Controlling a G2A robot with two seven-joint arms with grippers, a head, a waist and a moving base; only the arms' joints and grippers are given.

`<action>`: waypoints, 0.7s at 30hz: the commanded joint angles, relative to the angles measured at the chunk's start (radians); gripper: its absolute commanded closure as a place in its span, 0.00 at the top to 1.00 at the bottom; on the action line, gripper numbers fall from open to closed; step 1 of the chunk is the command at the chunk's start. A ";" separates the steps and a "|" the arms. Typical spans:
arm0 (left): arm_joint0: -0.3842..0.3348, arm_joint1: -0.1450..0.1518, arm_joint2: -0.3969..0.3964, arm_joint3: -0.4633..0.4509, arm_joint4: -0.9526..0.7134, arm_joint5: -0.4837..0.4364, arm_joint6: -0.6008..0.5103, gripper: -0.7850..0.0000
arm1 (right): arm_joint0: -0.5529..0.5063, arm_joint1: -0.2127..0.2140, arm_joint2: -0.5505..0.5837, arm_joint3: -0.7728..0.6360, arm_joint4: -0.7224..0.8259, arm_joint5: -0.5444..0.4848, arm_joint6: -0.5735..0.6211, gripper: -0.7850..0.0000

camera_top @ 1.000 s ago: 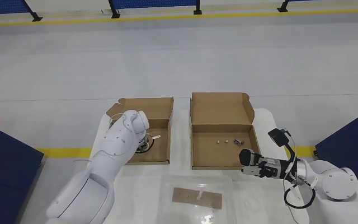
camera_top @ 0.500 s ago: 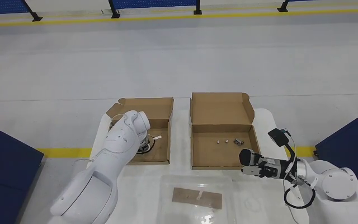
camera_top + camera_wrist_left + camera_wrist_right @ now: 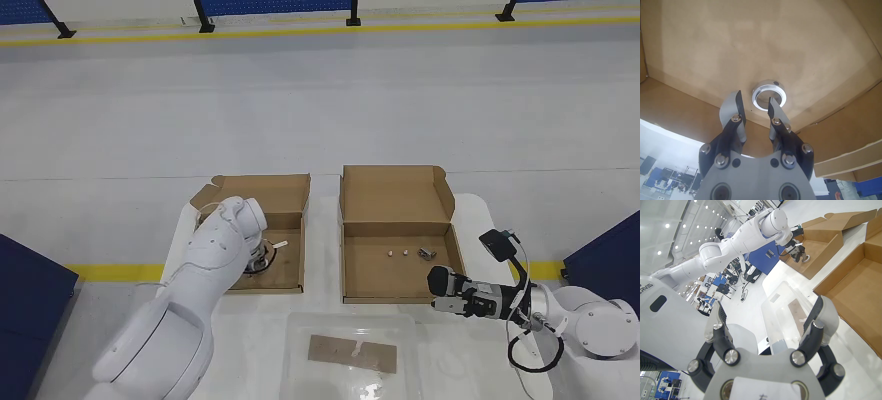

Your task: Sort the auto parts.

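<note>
Down on the brown floor of the left cardboard box (image 3: 753, 47) lies a metal ring (image 3: 764, 87), flat, its hole facing up and a small dark hole in its outer wall. The left gripper (image 3: 754, 95) stands right over it with its claw released: one dark pad (image 3: 739, 106) sits outside the ring, the other (image 3: 770, 107) shows in front of the hole, so one side of the ring's wall lies between the jaws. Whether either pad touches the metal cannot be told. From above, the left arm (image 3: 215, 260) bends forward from the shoulder and folds at the wrist over the near half of this box, its end pointing down. Just beside it, across a strip of white table (image 3: 320, 300), stands the right cardboard box (image 3: 395, 195), lid open, with three small parts (image 3: 405, 252) in a row on its floor. The right arm (image 3: 590, 330) lies low and level, stretched across the table's near right side; the right gripper (image 3: 437, 280) hangs at that box's near right corner, claw spread wide and holding nothing (image 3: 769, 311). A clear plastic bin (image 3: 300, 350) sits on the near side of both boxes, a brown cardboard piece (image 3: 350, 352) in it.
</note>
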 commanded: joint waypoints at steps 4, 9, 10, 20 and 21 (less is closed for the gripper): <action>-0.015 0.004 -0.007 0.004 0.002 -0.007 0.010 1.00 | 0.000 0.000 0.000 0.000 0.000 0.000 0.000 1.00; -0.023 0.013 -0.024 -0.010 -0.013 -0.033 0.000 1.00 | 0.000 0.000 0.000 0.000 0.000 0.000 0.000 1.00; -0.025 0.017 -0.032 -0.013 -0.021 -0.039 -0.001 1.00 | 0.000 0.000 0.000 0.000 0.000 0.000 0.000 1.00; -0.010 0.088 -0.124 -0.123 -0.100 -0.201 -0.083 1.00 | 0.000 0.000 0.000 0.000 0.000 0.000 0.000 1.00; -0.002 0.099 -0.137 -0.143 -0.104 -0.216 -0.094 1.00 | 0.000 0.000 0.000 0.000 0.000 0.000 0.000 1.00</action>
